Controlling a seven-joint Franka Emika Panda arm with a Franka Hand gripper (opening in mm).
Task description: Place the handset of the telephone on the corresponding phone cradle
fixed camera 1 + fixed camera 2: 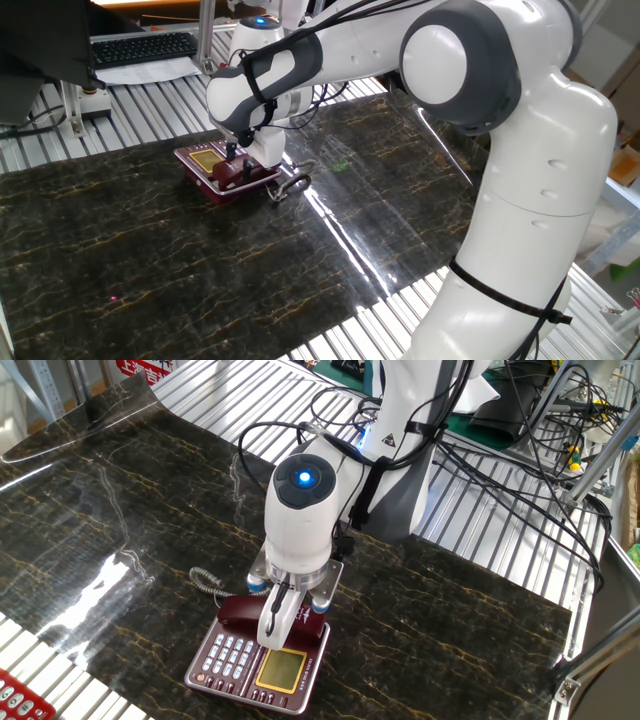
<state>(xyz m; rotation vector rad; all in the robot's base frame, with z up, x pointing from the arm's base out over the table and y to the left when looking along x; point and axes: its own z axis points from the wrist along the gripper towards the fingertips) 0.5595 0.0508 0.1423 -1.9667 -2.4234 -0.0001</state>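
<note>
my tool [283, 622] points straight down over the telephone [258, 661], its fingers pinching the handset [243, 609] from above. the handset lies across the far end of the telephone, on the phone cradle [312, 630], beyond the yellowish display [281, 668] and the pale keys [228, 654]. its coiled cord [206, 581] trails onto the dark marble tabletop [120, 520] beside it. in the one fixed view the telephone [213, 166] sits toward the tabletop's far edge, under my tool [240, 157].
</note>
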